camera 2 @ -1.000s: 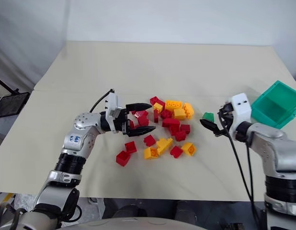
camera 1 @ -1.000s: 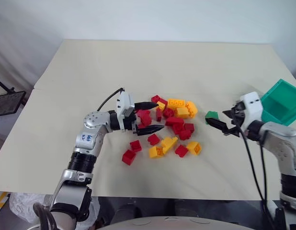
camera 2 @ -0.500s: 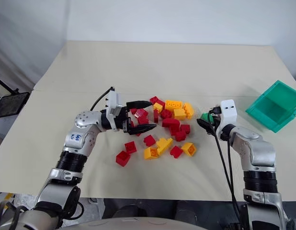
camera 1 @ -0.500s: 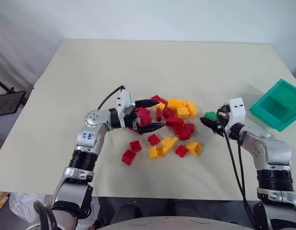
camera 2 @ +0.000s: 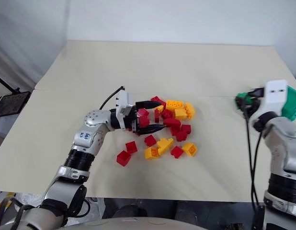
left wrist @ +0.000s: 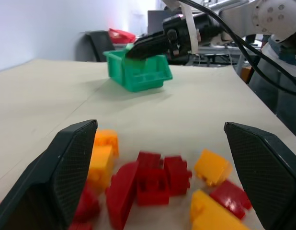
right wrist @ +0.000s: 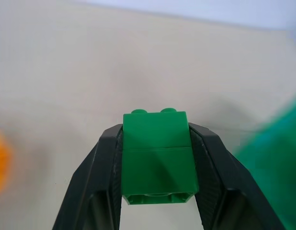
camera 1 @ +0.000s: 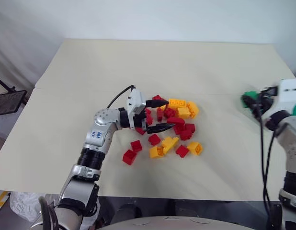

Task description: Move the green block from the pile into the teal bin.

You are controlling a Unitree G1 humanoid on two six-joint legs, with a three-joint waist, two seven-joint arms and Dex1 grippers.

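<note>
The green block is clamped between the black fingers of my right gripper, shut on it and held above the table at the right. The teal bin sits just behind that wrist, mostly hidden by it; in the left wrist view the teal bin stands beyond the held block. The pile of red and yellow-orange bricks lies mid-table. My left gripper hovers open over the pile's left side, nothing between its fingers.
A few red and yellow bricks lie loose in front of the pile, such as a red brick. The table's right edge runs close beside the bin. A fold line crosses the beige table cover behind the pile.
My right gripper has shut on the green block, lifted it off the table and carried it right towards the bin. My left gripper has shifted slightly right over the pile.
</note>
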